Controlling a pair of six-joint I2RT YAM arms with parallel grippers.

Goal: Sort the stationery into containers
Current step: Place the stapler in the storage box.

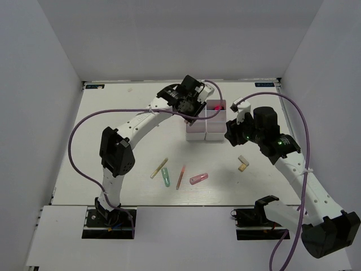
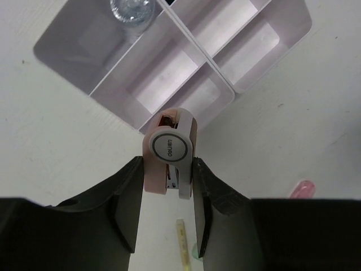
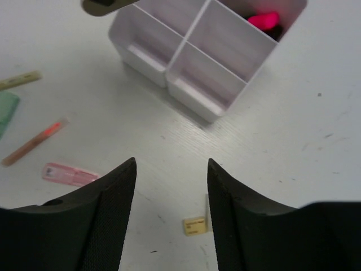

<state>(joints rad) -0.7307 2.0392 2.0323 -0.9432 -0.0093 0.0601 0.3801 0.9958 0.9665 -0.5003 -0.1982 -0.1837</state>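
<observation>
We log one pink-and-white stapler, smooth, rounded, grey-ringed white disc end, pinched in left tool near white plastic organiser; right tool gapes empty

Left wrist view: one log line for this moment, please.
left claw: shut on pink-and-white stapler, over organiser edge | right claw: open, empty | unsorted: pink tube, green tube

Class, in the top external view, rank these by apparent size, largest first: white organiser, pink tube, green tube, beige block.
1. White organiser.
2. Pink tube and green tube, too alike to separate.
3. Beige block, smallest.
</observation>
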